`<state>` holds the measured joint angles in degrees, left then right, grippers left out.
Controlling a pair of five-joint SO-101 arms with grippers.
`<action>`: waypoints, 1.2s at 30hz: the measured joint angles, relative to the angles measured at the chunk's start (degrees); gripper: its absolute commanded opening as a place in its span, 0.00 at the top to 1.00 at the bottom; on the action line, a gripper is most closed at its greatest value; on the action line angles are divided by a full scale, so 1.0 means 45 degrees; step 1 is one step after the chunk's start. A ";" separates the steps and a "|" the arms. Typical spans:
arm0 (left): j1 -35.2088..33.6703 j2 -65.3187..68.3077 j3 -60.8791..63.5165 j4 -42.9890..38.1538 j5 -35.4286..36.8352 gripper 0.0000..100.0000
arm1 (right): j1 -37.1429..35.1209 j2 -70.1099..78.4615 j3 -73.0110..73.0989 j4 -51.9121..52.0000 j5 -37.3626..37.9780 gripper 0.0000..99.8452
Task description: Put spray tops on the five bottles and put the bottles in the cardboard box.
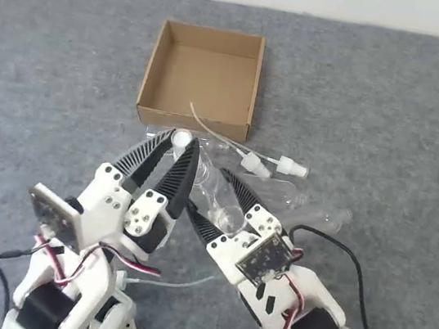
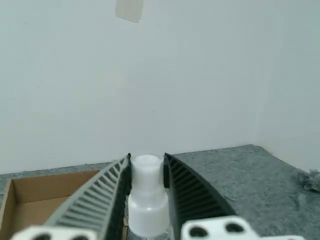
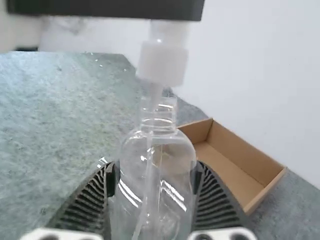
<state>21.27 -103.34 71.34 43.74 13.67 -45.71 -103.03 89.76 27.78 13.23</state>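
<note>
- The left hand was pinched narrow on the white spray top, and the right hand gripped the clear bottle.
- The top hung just above the bottle's neck with its tube inside. Lowering it straight and then twisting would likely seat it cleanly.
- The cardboard box lay at the high view's upper middle, beyond both hands.

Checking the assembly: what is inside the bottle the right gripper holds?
A thin dip tube runs from the spray top down inside the clear bottle; its lower end cannot be seen.
</note>
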 measured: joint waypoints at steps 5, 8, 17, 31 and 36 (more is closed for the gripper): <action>0.0000 0.0000 0.0000 0.0000 0.0176 0.96 | 0.0000 0.0000 0.0020 -0.0488 0.0000 0.99; 0.0000 -0.0020 0.0000 0.0000 0.0176 0.92 | 0.0000 0.0000 0.0020 -0.0547 0.0000 0.99; -0.0020 -0.0020 -0.0020 0.0234 0.0176 0.92 | 0.0000 0.0020 0.0020 -0.0547 0.0000 0.99; 0.0781 -0.0039 -0.0020 0.0606 -0.0117 0.92 | 0.0098 0.0020 0.0020 -0.0547 -0.0527 0.99; 0.0781 -0.0039 -0.0020 0.0606 -0.0117 0.92 | 0.0098 0.0020 0.0020 -0.0547 -0.0527 0.99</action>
<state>24.79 -103.52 71.25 46.46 13.14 -45.27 -102.95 89.85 25.32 10.86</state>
